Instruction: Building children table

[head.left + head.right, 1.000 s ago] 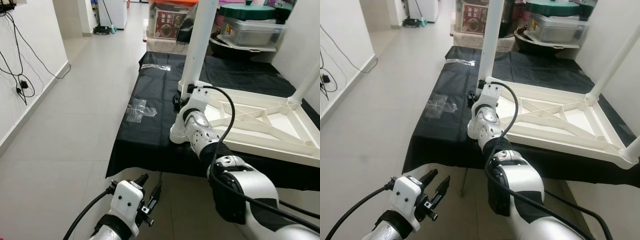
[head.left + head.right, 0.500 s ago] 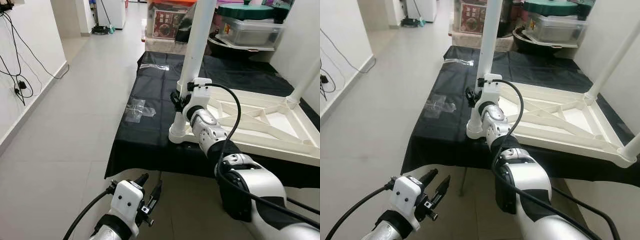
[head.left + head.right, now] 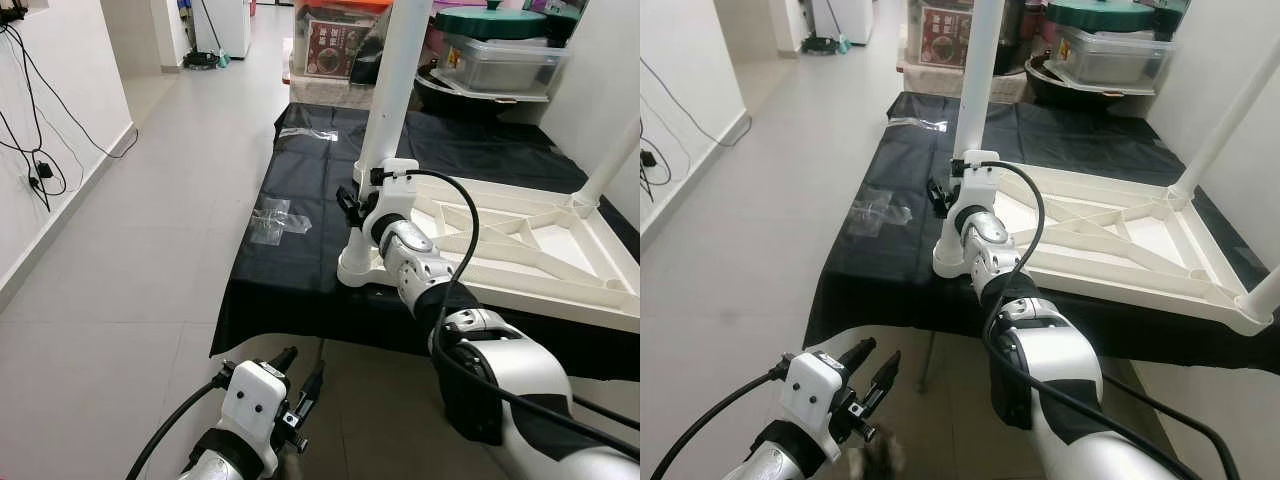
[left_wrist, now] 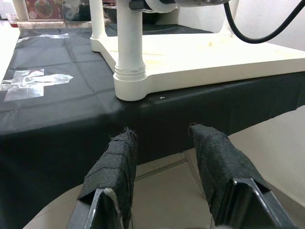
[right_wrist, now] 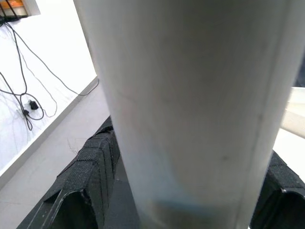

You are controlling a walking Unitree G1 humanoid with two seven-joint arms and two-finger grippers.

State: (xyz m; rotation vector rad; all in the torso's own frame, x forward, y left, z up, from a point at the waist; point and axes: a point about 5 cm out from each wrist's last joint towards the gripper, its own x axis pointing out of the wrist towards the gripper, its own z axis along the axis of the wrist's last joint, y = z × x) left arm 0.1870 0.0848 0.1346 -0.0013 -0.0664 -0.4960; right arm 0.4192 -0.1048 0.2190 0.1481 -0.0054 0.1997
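Note:
A white children's table [image 3: 545, 298] lies upside down on a black cloth. One white leg [image 3: 396, 80] stands upright in the socket [image 3: 358, 268] at its near left corner. My right gripper [image 3: 360, 205] is shut on this leg just above the socket. In the right wrist view the leg [image 5: 190, 109] sits between both black fingers [image 5: 90, 167]. My left gripper [image 3: 300, 385] hangs low in front of the cloth's edge, open and holding nothing; its fingers [image 4: 114, 162] face the socket [image 4: 129, 81]. Two more legs [image 3: 1230, 120] rise at the table's right side.
The black cloth [image 3: 290, 265] carries two clear plastic wrappers [image 3: 278, 218] left of the table. Boxes and a lidded tub [image 3: 500, 55] crowd the back. A white wall with cables [image 3: 40, 170] runs along the left, with open tiled floor [image 3: 150, 260] between.
My right wrist has risen a little on the leg and turned slightly around it. The left arm has not moved.

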